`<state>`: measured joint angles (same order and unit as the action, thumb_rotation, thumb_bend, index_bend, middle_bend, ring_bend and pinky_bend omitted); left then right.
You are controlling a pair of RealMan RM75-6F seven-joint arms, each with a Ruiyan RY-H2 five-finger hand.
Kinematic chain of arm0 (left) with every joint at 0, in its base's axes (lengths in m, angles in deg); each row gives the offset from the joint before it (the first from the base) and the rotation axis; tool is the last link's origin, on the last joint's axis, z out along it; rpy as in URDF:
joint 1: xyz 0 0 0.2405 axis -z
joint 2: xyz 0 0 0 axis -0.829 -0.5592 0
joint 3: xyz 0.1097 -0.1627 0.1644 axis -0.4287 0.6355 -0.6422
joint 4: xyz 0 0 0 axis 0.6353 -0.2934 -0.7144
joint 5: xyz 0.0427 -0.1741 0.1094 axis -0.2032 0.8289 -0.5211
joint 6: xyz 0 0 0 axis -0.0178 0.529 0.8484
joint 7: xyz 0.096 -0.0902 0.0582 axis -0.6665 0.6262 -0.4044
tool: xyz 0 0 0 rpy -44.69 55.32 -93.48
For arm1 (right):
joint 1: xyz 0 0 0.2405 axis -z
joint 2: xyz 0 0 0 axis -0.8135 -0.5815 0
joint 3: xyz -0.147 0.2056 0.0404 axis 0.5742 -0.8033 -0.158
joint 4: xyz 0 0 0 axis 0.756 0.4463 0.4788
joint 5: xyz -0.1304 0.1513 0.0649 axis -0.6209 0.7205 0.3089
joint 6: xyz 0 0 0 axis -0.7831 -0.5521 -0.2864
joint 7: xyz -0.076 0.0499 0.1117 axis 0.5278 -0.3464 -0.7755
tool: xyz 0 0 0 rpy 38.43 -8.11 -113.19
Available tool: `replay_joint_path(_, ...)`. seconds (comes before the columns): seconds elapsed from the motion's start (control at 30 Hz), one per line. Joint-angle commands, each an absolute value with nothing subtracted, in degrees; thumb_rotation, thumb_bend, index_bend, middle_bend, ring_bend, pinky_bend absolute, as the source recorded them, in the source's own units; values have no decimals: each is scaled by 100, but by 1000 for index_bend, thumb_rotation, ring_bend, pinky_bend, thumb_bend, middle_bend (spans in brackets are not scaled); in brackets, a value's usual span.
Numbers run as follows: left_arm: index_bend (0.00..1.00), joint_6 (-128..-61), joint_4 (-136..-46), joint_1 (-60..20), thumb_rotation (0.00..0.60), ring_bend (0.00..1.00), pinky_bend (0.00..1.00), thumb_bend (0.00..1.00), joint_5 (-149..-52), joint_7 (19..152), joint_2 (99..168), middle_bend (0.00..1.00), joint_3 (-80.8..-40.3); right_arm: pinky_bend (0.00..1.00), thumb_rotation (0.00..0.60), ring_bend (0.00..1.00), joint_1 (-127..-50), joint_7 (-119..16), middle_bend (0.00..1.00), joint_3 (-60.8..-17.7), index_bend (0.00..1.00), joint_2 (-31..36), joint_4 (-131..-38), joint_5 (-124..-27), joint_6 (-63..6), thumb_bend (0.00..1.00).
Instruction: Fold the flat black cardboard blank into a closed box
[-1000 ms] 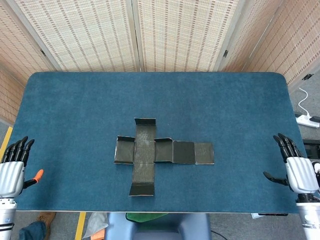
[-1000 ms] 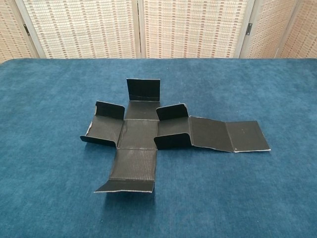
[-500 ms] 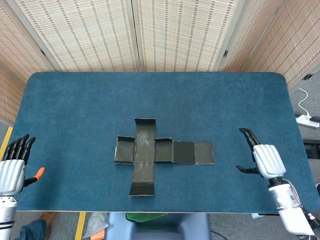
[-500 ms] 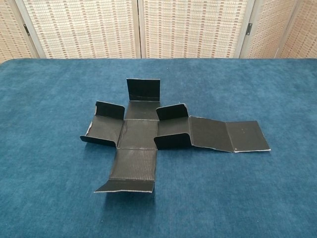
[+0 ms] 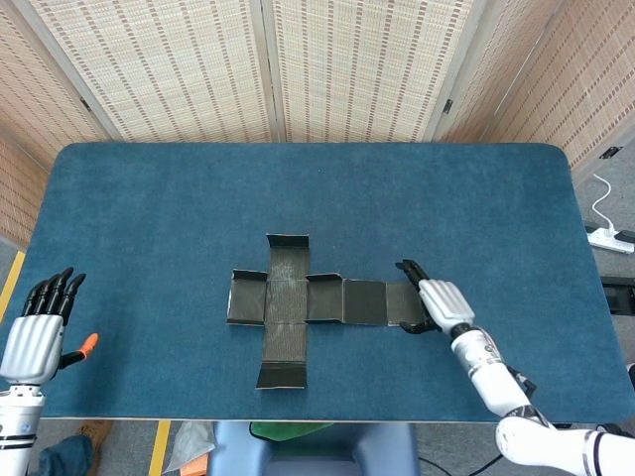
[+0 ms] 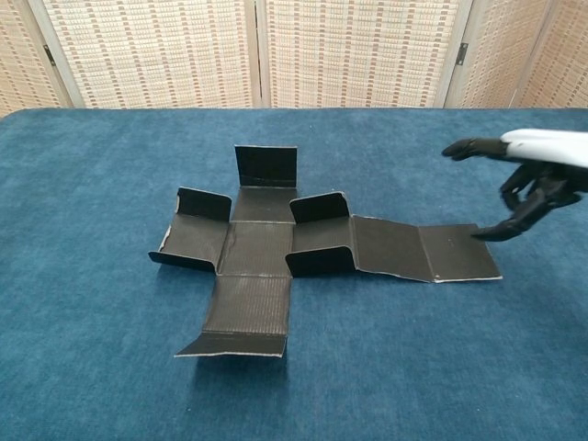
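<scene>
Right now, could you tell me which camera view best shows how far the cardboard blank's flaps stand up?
The chest view: its low angle shows the cardboard blank with several flaps raised off the table. The head view, looking down, flattens the blank into a cross.

Chest view cuts off the right hand point(image 6: 537, 175) at the frame's right edge, so only part of it and its fingers point(image 6: 470, 148) show. From the head view that hand covers the far right end of the cardboard blank point(image 5: 298, 302). It's not actually touching the panel, just hovering above it.
</scene>
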<state>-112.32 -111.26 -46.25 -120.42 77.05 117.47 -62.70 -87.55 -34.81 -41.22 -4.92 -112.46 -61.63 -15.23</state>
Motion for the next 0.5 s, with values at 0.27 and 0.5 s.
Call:
replay_joint_path(0.27,0,-11067,-11084,-4523,600,0,96,249,-11965,7688,11818,0,-6265,1000,600,753,-9787,-2842,21,-4097,0,344,-10588,-4674,-1142,0)
replay_joint_path(0.5,0,-10992,-11021,-4503,600,0,95,249,-11932,7720,11854,0,-6301,1000,600,761,-10360,-2668,46,-4083,0,513,-10280,-3835,-853,24)
